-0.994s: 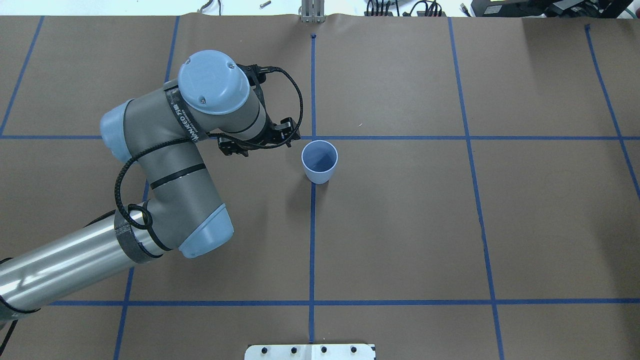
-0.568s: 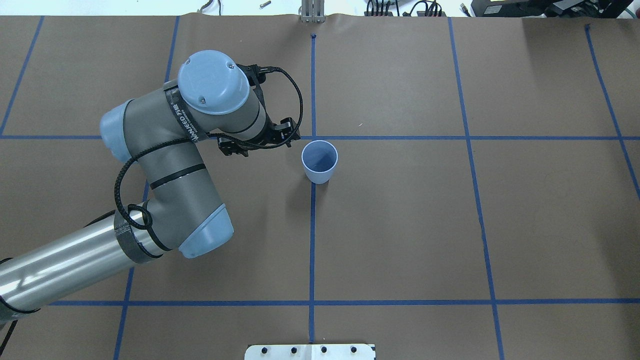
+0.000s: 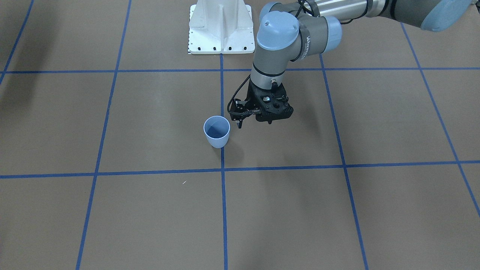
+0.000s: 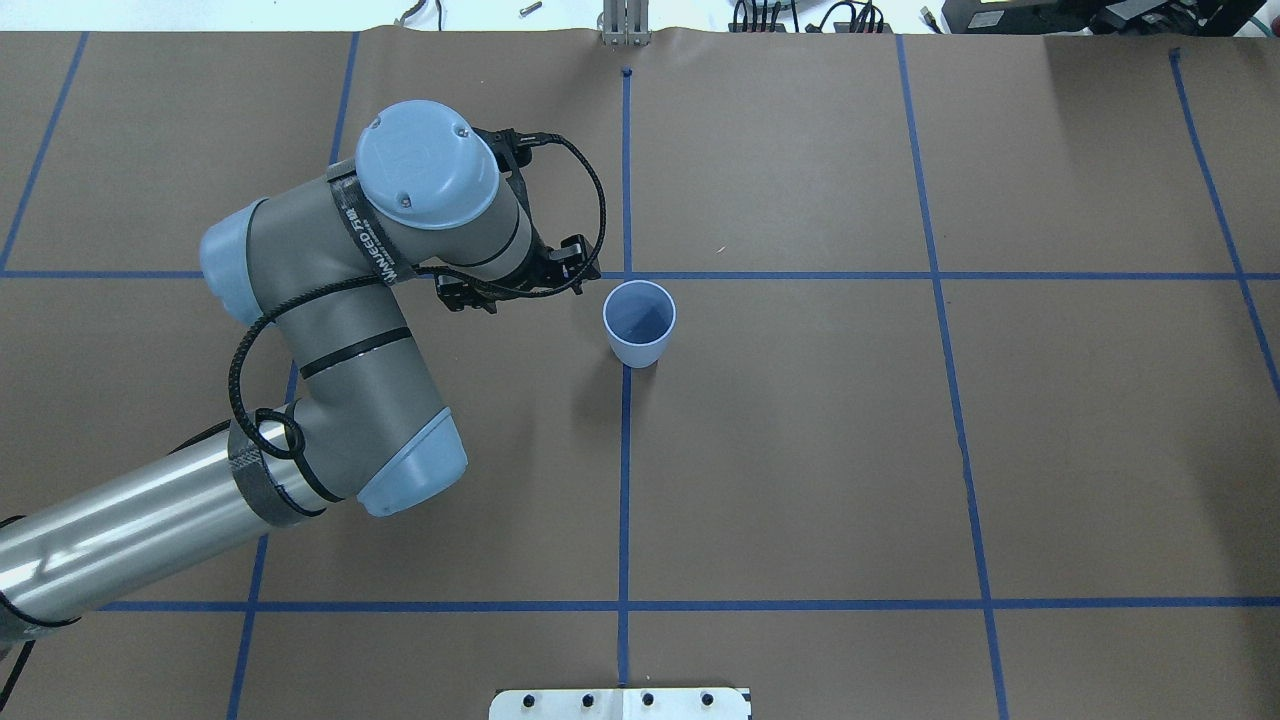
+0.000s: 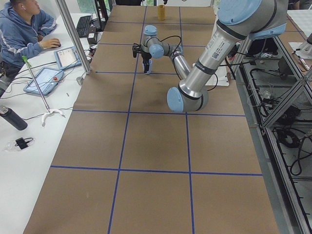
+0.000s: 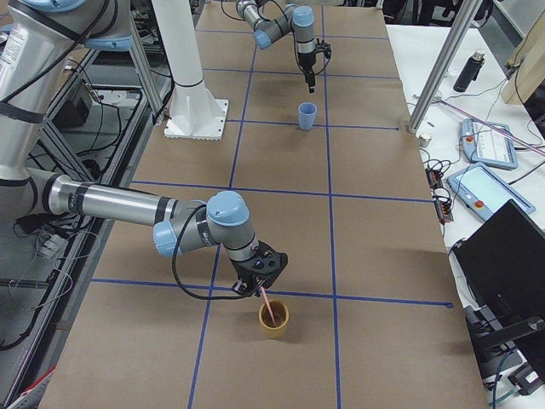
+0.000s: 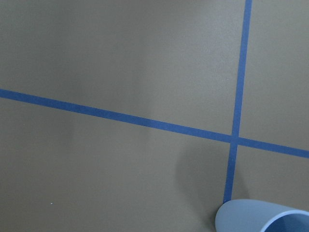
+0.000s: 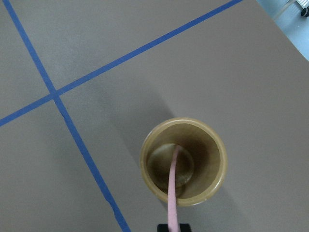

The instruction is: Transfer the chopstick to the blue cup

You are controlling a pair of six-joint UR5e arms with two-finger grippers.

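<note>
Left tool (image 3: pixel 264 118): hangs pointing down over the counter (image 3: pixel 337 210). Its fingers are poorly seen; they appear spread and hold nothing.
Blue cup (image 3: pixel 216 132): stands upright on a blue tape line, just beside the left tool and below it, not touching it.
Right tool (image 8: pixel 174 227): closing on the upper part of the chopstick (image 8: pixel 172 193), well apart from the blue cup.
Chopstick: pale pink. It slants down from the right tool, with its lower end inside the tan cup (image 8: pixel 145 159).
Tan cup: stands upright directly beneath the right tool.
</note>
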